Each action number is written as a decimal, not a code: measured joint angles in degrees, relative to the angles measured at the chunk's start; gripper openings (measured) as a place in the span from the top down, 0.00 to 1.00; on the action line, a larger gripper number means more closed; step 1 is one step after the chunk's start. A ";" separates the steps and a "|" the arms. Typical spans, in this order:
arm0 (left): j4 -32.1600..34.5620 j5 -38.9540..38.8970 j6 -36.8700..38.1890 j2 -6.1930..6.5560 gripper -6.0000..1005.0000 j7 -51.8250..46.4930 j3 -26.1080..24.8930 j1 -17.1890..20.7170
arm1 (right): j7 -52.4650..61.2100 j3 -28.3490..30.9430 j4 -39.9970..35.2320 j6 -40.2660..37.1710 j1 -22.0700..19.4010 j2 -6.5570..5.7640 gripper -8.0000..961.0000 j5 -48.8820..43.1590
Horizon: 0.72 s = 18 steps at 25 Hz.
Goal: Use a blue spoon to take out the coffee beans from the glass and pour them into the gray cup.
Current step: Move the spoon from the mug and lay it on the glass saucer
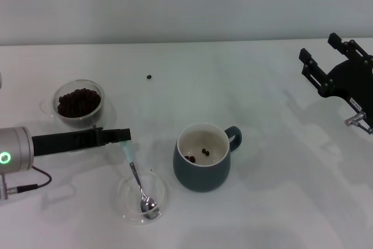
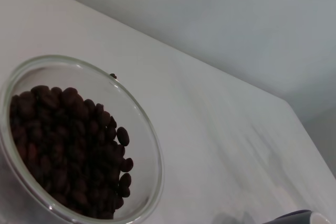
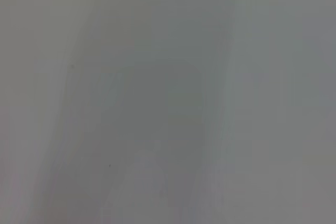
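Gray cup (image 1: 202, 166) with three coffee beans (image 1: 198, 154), left gripper (image 1: 123, 136) jaws clamping one blue spoon (image 1: 137, 179), right gripper (image 1: 317, 68) jaws parted.

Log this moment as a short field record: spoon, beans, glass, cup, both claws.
blue spoon: bowl rests in the shallow clear dish, handle tip at the left claw
glass: heaped with coffee beans, on the robot's left
gray cup: upright, a few beans inside
stray bean: alone on the table, behind the cup
left claw: at the spoon's handle, near the glass
right claw: raised at far right, away from everything
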 joint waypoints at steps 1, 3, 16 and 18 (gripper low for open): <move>0.00 0.01 0.00 0.02 0.81 0.01 -0.02 0.00 | 0.00 0.00 0.00 0.00 0.00 0.00 0.29 0.00; 0.00 0.02 0.01 0.05 0.80 0.01 -0.04 0.00 | 0.00 0.00 0.00 0.00 0.00 0.00 0.29 0.00; 0.00 -0.31 0.01 0.46 0.66 -0.25 -0.20 0.43 | 0.00 -0.05 -0.20 -0.01 -0.07 0.00 0.29 0.00; 0.00 -0.32 0.09 0.56 0.65 -0.44 -0.21 0.49 | 0.00 -0.13 -0.25 -0.01 -0.08 0.00 0.29 0.00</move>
